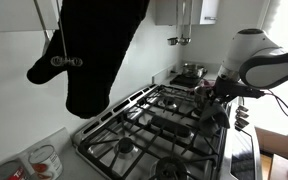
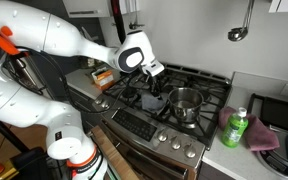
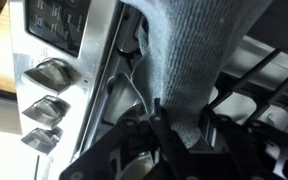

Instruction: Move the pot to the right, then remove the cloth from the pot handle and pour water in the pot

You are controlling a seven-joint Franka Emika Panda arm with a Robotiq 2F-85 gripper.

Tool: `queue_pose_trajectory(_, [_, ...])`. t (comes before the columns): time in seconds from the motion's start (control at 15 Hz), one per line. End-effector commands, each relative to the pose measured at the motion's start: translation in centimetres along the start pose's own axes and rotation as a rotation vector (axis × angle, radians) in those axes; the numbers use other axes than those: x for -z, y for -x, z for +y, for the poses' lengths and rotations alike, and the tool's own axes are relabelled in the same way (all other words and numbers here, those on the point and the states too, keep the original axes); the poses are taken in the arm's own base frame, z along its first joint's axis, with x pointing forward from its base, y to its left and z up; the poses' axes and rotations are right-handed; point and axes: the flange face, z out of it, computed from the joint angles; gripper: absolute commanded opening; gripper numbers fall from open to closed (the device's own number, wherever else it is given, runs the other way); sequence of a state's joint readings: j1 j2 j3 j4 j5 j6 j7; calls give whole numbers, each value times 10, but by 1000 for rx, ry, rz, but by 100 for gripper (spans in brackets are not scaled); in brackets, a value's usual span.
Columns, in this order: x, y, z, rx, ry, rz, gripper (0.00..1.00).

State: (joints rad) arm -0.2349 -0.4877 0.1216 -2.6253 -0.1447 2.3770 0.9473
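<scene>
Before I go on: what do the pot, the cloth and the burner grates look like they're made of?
The pot is probably stainless steel with a polished finish, since its wall throws bright reflections. The cloth is a soft grey fabric, matte, and the wrist view shows a fine ribbed weave. The burner grates are likely cast iron, going by their thick, matte black bars with no shine.

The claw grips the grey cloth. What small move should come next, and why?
Probably carry the cloth sideways, away from the pot, and set it down: the claw is shut on it, and it hangs right beside the pot.
</scene>
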Motion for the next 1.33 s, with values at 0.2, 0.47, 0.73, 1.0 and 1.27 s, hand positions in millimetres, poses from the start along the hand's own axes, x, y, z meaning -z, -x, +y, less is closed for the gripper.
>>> queue_pose_trajectory(0.2, [-11,-5,10,-13,5,38,10])
queue_pose_trajectory(0.47, [-3,-5,10,-10,6,40,68])
queue_pose_trajectory(0.73, [17,-3,11,32,13,53,97])
queue_pose_trajectory(1.0, [24,3,8,94,13,35,100])
queue_pose_trajectory(1.27, [37,23,-7,235,3,-15,100])
